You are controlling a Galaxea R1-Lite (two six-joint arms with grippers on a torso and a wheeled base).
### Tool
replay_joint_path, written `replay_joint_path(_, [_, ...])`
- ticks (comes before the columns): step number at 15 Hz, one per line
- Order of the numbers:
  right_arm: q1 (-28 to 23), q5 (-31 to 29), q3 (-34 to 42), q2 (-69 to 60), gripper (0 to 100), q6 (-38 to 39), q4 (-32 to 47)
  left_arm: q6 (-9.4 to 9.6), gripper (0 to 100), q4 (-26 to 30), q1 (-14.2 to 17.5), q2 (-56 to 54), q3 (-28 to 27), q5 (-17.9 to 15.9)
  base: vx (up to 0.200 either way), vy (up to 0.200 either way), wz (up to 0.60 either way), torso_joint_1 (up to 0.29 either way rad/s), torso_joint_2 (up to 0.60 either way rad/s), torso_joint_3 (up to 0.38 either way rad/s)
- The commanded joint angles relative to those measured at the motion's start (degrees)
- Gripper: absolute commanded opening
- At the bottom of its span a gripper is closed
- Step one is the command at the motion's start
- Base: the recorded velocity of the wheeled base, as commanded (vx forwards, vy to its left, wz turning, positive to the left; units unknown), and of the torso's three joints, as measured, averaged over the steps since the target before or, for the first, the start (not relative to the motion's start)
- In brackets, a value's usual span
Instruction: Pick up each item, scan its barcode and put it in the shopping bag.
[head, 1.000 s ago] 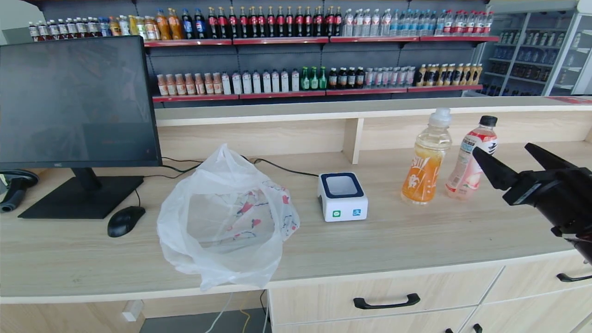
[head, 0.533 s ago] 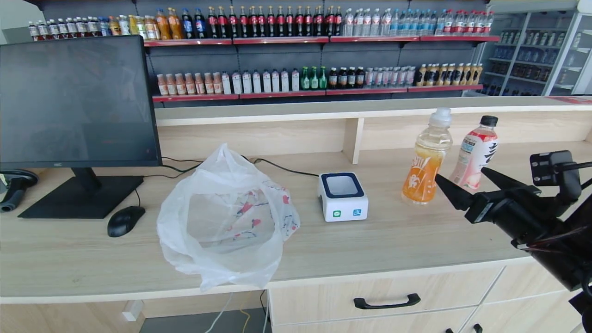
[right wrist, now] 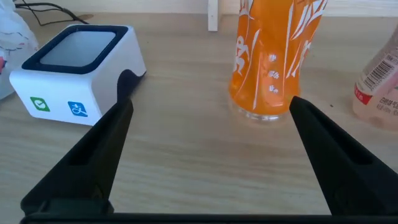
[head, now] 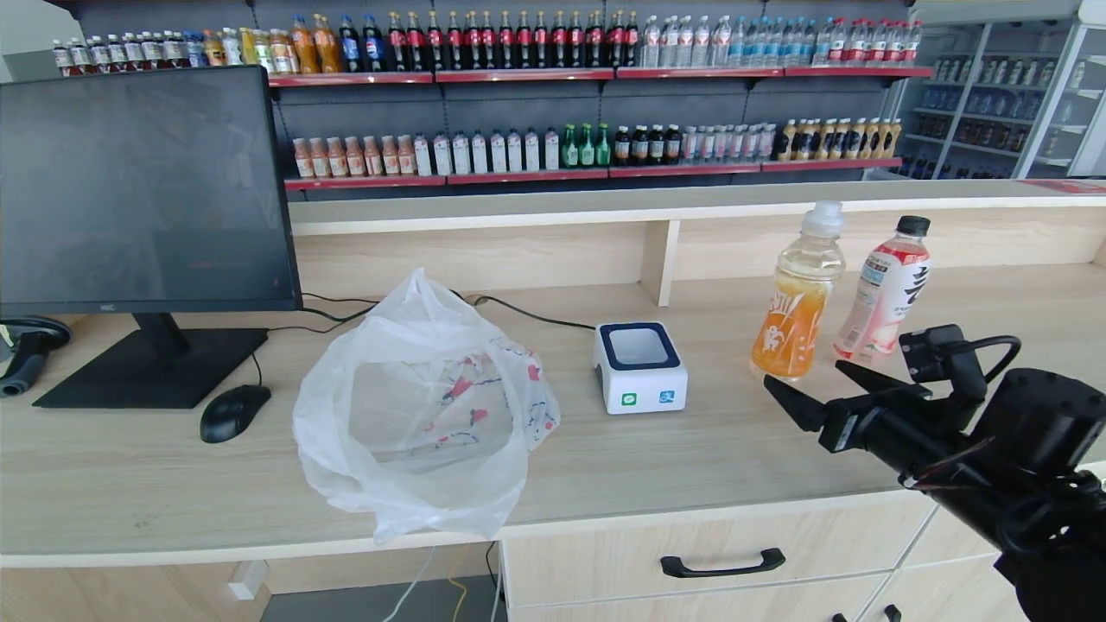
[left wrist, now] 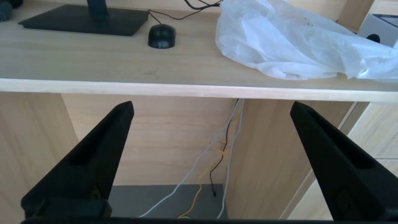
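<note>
Dimly, red shapes [head: 471, 390] show through the shopping bag [head: 415, 484].

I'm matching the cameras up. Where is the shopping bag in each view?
Head view: shopping bag on the counter, between mouse and scanner.
Left wrist view: it lies on the counter, between mouse and scanner.
Right wrist view: its edge shows beside the scanner.
Shared landmark: the scanner.
</note>
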Motion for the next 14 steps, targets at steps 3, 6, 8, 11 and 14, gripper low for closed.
replay_joint_path(3, [-3.1,0.1,-7.9,7.7,100,-0.1,-0.1,-0.06,100,0.0,0.0,0.0,0.0,0.0,0.000,0.000,0.00,0.000,0.00,0.000])
replay_joint_path(6, [-6.3,0.5,-9.7,10.2,100,-0.1,-0.1,0.03,100,0.0,0.0,0.0,0.0,0.1,0.000,0.000,0.00,0.000,0.00,0.000])
replay_joint_path(8, [-6.9,1.5,-11.8,11.3,100,-0.1,-0.1,-0.06,100,0.0,0.0,0.0,0.0,0.0,0.000,0.000,0.00,0.000,0.00,0.000])
replay_joint_path(11, [-4.7,1.6,-13.2,11.3,100,0.0,-0.1,0.03,100,0.0,0.0,0.0,0.0,0.1,0.000,0.000,0.00,0.000,0.00,0.000])
replay_joint_path(14, [-3.9,1.6,-15.9,12.1,100,0.1,-0.1,-0.06,100,0.0,0.1,0.0,0.0,0.0,0.000,0.000,0.00,0.000,0.00,0.000])
